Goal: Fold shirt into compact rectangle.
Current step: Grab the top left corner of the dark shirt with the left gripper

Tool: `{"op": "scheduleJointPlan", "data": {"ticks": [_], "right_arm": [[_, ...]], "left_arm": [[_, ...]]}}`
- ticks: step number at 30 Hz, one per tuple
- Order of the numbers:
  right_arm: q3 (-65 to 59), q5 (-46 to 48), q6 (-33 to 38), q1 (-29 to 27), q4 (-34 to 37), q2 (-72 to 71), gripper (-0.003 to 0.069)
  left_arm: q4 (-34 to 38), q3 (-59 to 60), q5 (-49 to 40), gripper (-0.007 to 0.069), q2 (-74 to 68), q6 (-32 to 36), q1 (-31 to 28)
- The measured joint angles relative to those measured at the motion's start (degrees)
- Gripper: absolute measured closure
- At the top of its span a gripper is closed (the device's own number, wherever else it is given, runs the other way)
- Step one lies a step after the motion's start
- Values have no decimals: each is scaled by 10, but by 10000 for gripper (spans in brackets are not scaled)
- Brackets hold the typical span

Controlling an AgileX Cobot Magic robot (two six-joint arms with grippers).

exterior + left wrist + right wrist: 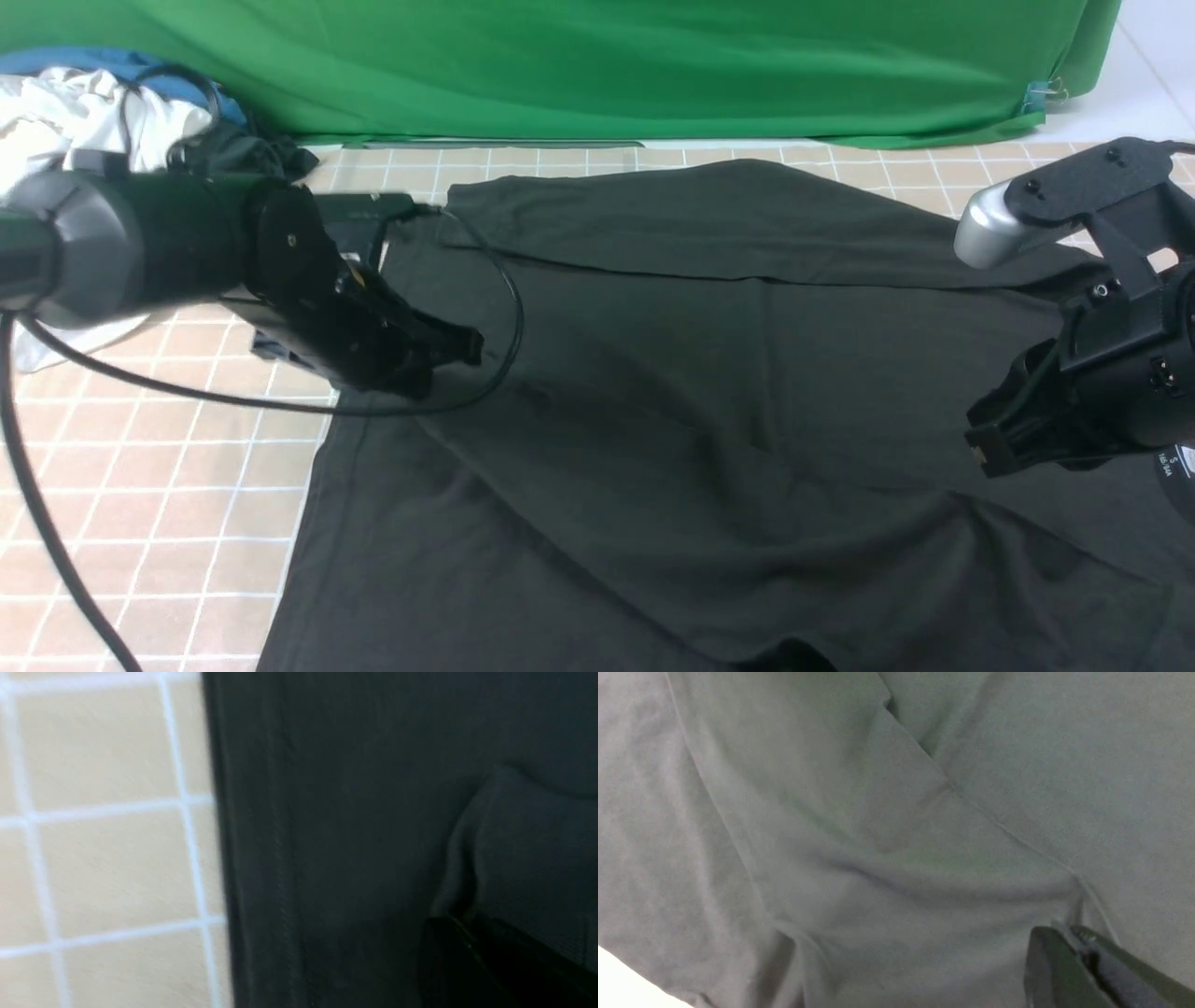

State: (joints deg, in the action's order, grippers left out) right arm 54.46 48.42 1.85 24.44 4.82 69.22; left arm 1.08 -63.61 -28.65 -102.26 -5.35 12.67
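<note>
Folding looks at an early stage: the shirt (709, 392) lies mostly spread over the tiled table (168, 485), only its far strip turned over. Your left gripper (462, 347) is pinched on cloth near its left edge, your right gripper (980, 448) shut and empty above the right side; the main folds are not yet done.

- The shirt (373, 812) fills most of the view, dark and mostly flat, its cloth blurred;
- its hemmed edge (224, 858) runs straight from one side of the frame to the other, with a faint stitch line just inside it;
- beyond that edge lies the bare counter (107, 868), beige squares parted by white lines;
- a raised fold (472, 858) of the shirt narrows into the left gripper (455, 926);
- the gripper's dark jaws are closed on that fold; only their tips show.
</note>
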Motion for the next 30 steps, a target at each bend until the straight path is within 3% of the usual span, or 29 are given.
{"op": "scheduleJointPlan", "data": {"ticks": [6,16,25,30], "right_arm": [[0,0,0,0,0,0,590],[0,0,0,0,0,0,588],[0,0,0,0,0,0,577],[0,0,0,0,0,0,568]], "left_arm": [[-84,-12,6,592,4,-53,0],[-93,-12,53,582,-1,-58,0],[-95,-34,25,407,1,-92,0],[-95,-125,-44,398,0,-165,0]]}}
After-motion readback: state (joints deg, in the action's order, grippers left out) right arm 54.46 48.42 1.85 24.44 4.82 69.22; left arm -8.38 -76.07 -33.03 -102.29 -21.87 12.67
